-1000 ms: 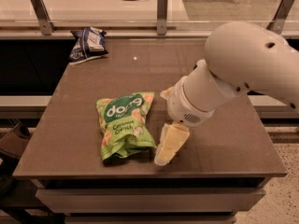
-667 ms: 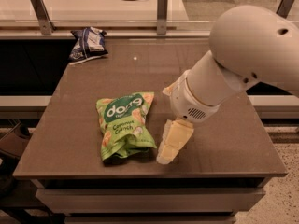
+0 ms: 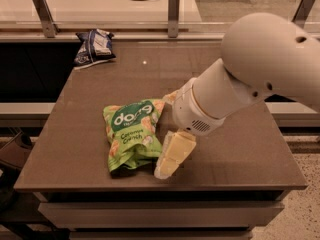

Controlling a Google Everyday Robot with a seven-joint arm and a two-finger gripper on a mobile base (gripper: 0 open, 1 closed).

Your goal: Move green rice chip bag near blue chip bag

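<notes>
Two bags lie well apart on the table (image 3: 240, 149): the green rice chip bag (image 3: 131, 134) flat near the front edge, the blue chip bag (image 3: 95, 46) at the far left corner. My gripper (image 3: 172, 156) sits low just beside the green bag's right side, I judge to grasp it there; it is spread open.

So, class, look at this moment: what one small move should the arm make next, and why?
Probably ease the gripper sideways onto the green rice chip bag to take hold of it. The gripper is low at the bag's edge, near the table's front. The bag lies flat, well apart from the blue chip bag at the far corner.
</notes>
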